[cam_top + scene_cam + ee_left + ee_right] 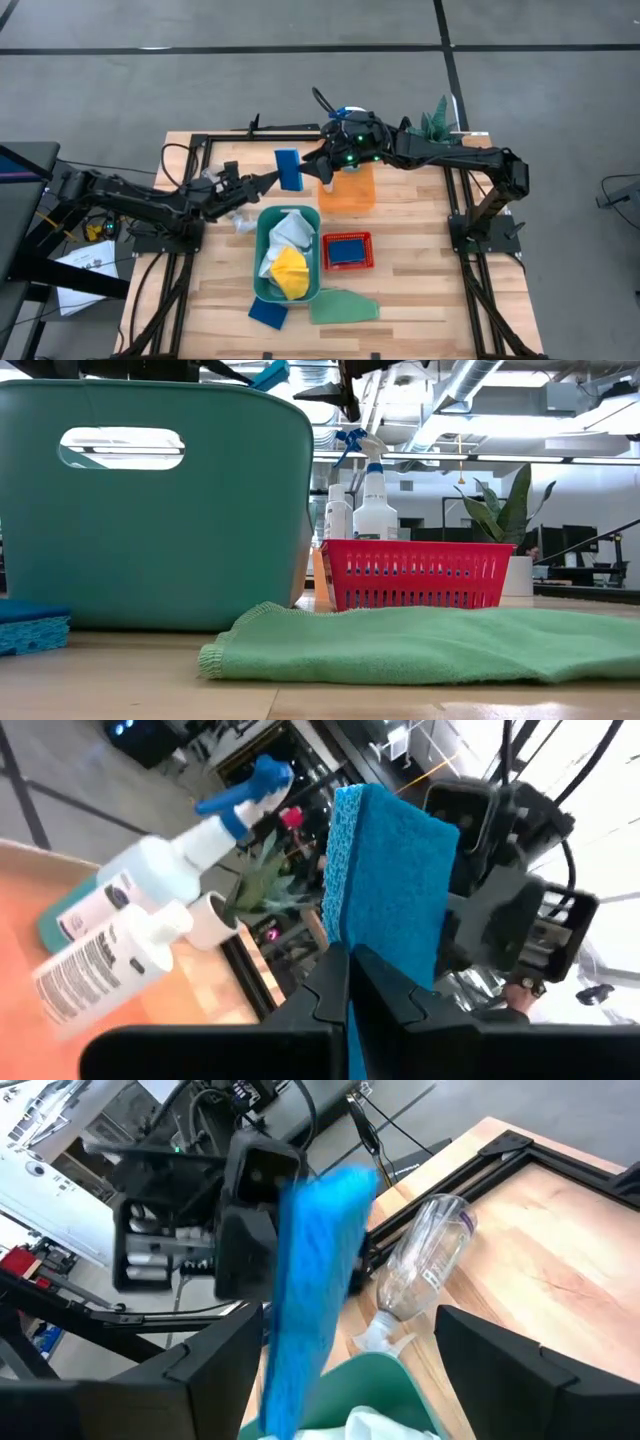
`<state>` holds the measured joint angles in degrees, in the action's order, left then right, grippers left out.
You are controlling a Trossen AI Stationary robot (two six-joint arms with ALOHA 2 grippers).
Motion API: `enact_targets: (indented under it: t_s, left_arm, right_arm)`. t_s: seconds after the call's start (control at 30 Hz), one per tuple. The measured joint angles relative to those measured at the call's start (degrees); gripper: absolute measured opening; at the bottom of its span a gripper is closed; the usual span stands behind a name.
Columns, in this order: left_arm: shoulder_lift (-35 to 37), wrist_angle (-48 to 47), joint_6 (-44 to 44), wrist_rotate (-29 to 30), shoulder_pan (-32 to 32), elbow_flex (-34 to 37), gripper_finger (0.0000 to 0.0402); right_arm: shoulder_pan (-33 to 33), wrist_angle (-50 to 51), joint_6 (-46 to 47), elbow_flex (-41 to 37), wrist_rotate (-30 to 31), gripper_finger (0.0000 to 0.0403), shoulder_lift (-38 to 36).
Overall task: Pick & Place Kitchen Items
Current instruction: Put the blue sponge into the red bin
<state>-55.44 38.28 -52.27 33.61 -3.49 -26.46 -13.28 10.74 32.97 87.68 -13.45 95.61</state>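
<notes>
My left gripper (272, 181) is shut on a blue sponge (289, 168), held in the air over the table's far middle. My right gripper (313, 165) is open just right of it. In the right wrist view its fingers (500, 1365) stand on either side of the sponge (310, 1295) without plainly touching it. A spray bottle with a blue trigger (160, 860) and a small white bottle (105, 960) stand in the orange basket (347, 192). White and yellow cloths lie in the teal bin (262, 240). A green cloth (343, 307) lies flat at the near edge. My left gripper pinches the blue sponge by its end nearest the fingers (345, 935), one finger on each broad face. The fingers come about level from the table's left. The sponge stands on edge beyond the fingertips, lifted clear of the table.
A red basket (347, 250) holds another blue sponge, and a third blue sponge (268, 312) lies by the bin's near corner. A clear empty bottle (425, 1265) lies on its side left of the bin. A potted plant (437, 122) stands at the far right.
</notes>
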Motion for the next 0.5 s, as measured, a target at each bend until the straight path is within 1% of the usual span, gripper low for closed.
enact_targets:
  t_s: [0.13, 0.23, 0.3, 0.5]
  left_arm:
    - [-2.42, 0.16, -1.80, 1.02, 0.18, -0.35, 0.0000]
    - [-4.61, 0.26, -1.84, 1.31, 0.66, -2.01, 0.0000]
    - [-5.89, 0.42, -1.77, 2.52, 0.68, -3.23, 0.0000]
    - [-7.67, 0.37, -2.06, 5.41, 0.67, -4.37, 0.0000]
  right_arm:
    - [-0.02, 0.07, 0.00, 0.00, 0.00, 0.0285, 0.00]
    - [-0.02, 0.87, 0.00, 0.00, 0.00, 0.0285, 0.00]
    - [-0.02, 1.94, 0.00, 0.00, 0.05, 0.0285, 0.00]
    - [0.02, 4.40, 0.15, 0.00, 3.72, 0.0285, 0.00]
